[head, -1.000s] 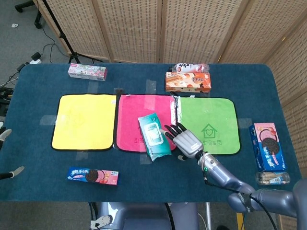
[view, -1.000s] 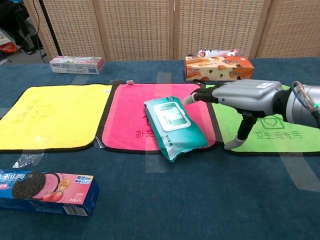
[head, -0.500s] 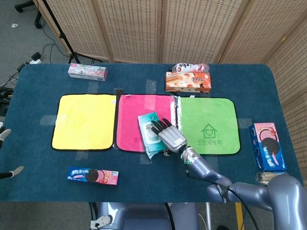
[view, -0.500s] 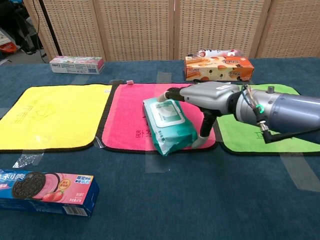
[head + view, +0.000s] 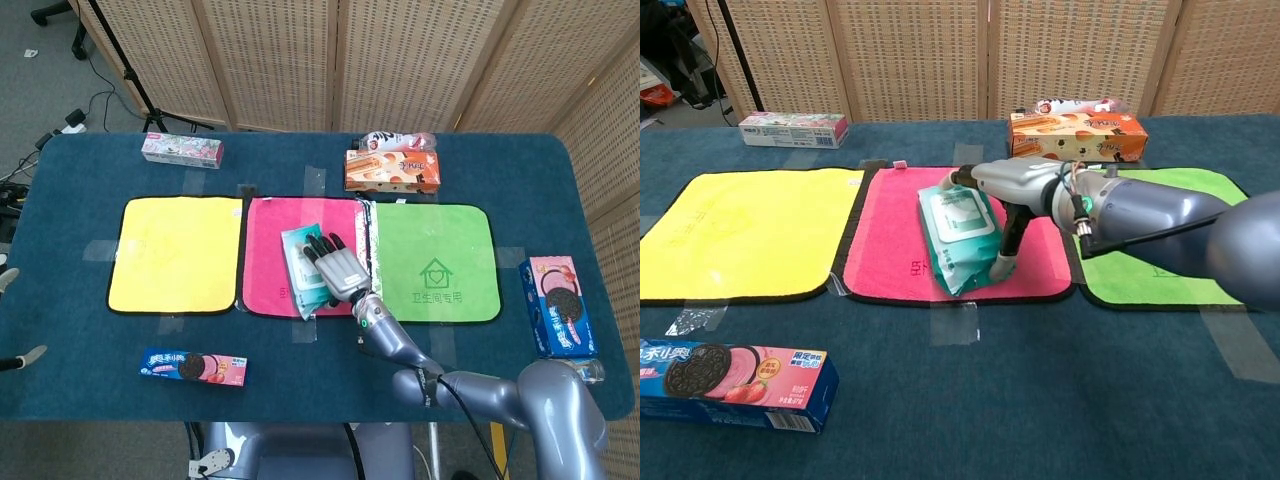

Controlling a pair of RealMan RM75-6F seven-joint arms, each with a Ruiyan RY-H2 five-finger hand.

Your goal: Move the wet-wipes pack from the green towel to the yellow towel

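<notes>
The teal wet-wipes pack [image 5: 298, 270] [image 5: 958, 238] lies on the pink towel [image 5: 265, 260] [image 5: 890, 240], its right side lifted a little. My right hand [image 5: 338, 268] [image 5: 1012, 192] is on it, fingers laid over the top and thumb at the pack's right edge. The green towel [image 5: 435, 255] [image 5: 1130, 285] sits to the right with nothing on it. To the left of the pink one, the yellow towel [image 5: 178, 252] [image 5: 750, 230] is bare. My left hand shows only its fingertips, at the head view's left edge.
An orange snack box [image 5: 392, 170] [image 5: 1077, 135] and a snack bag [image 5: 398, 140] stand behind the green towel. A patterned box [image 5: 182, 149] [image 5: 794, 129] is at the back left. Cookie boxes lie at front left [image 5: 193, 367] [image 5: 730, 382] and far right [image 5: 557, 305].
My right hand came from the green towel's edge onto the pack and pushed it leftward across the pink towel, tilting it.
</notes>
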